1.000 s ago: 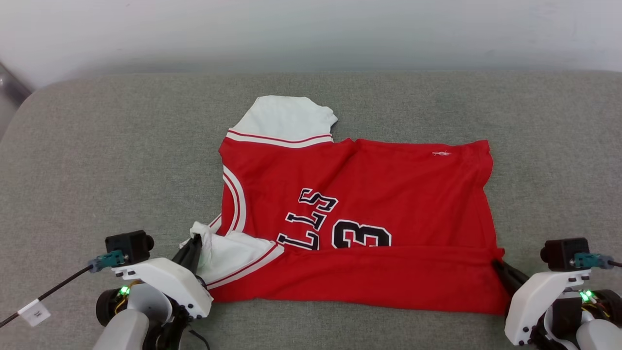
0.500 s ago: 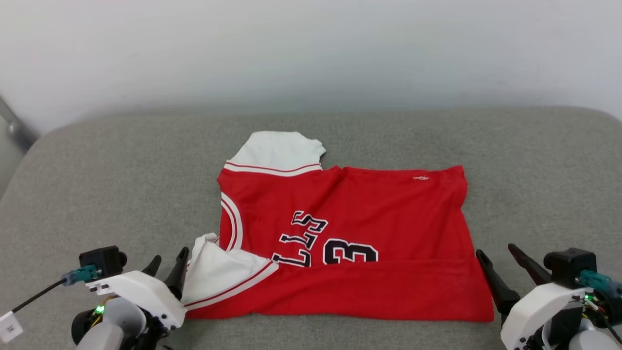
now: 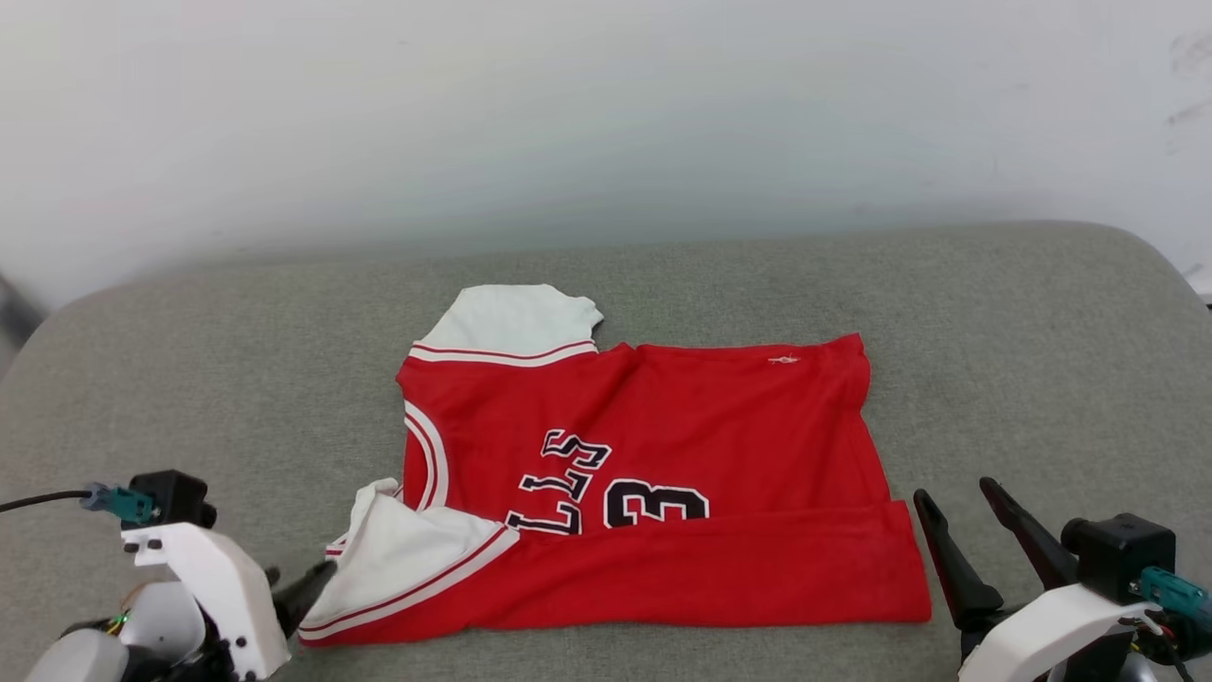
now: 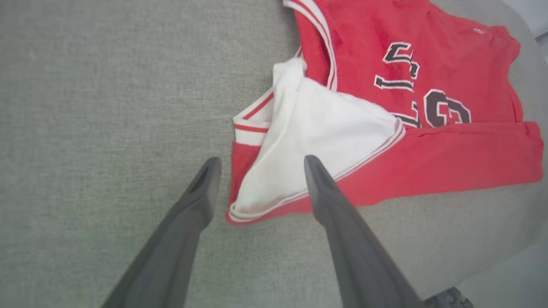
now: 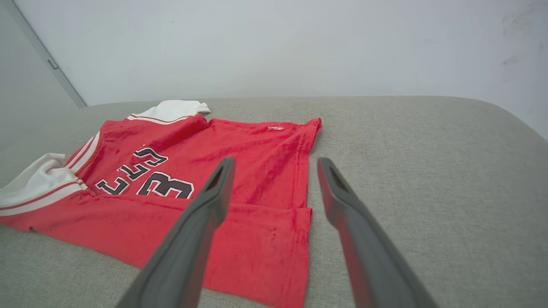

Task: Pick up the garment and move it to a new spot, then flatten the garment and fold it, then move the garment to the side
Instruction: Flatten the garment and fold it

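The garment [image 3: 663, 426], a red jersey with black lettering, lies flat in the middle of the grey padded surface [image 3: 1042, 379]. Its near edge is folded up over the bottom of the lettering. One white sleeve [image 3: 507, 322] sticks out at the far left. The other white sleeve [image 3: 407, 559] lies folded over the near left corner. My left gripper [image 3: 294, 583] stands open just left of that corner, and the left wrist view has its fingertips straddling the sleeve's edge above the garment [image 4: 449, 158]. My right gripper [image 3: 953, 493] is open and empty beside the garment's near right corner [image 5: 299, 222].
A pale wall [image 3: 606, 114] rises behind the grey surface. Bare grey padding surrounds the garment on the left, right and far side. The surface's rounded edge shows at the far right [image 3: 1165, 275] and at the lower right of the left wrist view [image 4: 505, 256].
Both grippers went from shut on the garment's near corners to open, let the cloth go and drew back. The head camera tilted up, so the whole picture shifted.
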Robot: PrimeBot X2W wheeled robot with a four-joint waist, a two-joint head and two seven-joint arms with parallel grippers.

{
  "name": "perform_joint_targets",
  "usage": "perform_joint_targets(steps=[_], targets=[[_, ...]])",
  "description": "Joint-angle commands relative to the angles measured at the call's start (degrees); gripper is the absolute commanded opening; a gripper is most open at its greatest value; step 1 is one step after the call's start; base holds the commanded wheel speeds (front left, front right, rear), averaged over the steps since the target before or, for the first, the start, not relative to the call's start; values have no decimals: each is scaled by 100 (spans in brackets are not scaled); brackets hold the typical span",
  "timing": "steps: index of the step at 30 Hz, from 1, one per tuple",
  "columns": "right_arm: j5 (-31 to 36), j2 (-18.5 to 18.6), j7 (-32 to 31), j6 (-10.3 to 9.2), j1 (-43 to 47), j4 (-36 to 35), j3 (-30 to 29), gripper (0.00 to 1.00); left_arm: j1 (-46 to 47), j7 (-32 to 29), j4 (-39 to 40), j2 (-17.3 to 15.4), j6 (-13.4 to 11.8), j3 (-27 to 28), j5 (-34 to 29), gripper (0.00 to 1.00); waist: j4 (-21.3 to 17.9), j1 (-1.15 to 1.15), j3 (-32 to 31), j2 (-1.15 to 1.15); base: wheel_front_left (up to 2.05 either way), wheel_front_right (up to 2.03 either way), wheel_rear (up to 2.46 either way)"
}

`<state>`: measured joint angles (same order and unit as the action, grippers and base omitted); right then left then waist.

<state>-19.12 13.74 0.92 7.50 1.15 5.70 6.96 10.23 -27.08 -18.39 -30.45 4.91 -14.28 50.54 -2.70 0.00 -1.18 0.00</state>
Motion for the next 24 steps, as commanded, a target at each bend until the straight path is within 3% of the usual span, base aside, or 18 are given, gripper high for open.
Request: perform_joint_targets(steps=[1,5,10,18,19,21,24], targets=[[32,-51,-52,-2,49,-76,-29,100,-105,-309,104,-101,-65,-6,138,100,-62,0,61,0,0,0,0],[51,-149,-171,-2,34,-227,-27,100,-320,-1008,429,-325,-266,7,406,100,-168,0,259,0,0,0,0],[49,-212,-190,-2,-66,-308,-32,100,-432,-1253,434,-347,-415,54,570,100,-293,0,478,0,0,0,0],[-13,-168,-258,-2,-93,-307,-123,100,-327,-1129,-236,180,-253,-142,756,99,-374,0,627,0,0,0,0],[-50,-159,-309,-2,-72,-294,-136,100,-325,-1104,-321,271,-218,-177,765,47,-372,0,618,0,0,0,0],[-109,-106,-386,-2,-45,-315,-181,100,-298,-1038,-467,378,-143,-237,753,0,-361,0,597,0,0,0,0],[-225,-41,-622,-2,-3,-348,-285,100,-224,-927,-604,435,-61,-272,725,0,-327,0,541,0,0,0,0]])
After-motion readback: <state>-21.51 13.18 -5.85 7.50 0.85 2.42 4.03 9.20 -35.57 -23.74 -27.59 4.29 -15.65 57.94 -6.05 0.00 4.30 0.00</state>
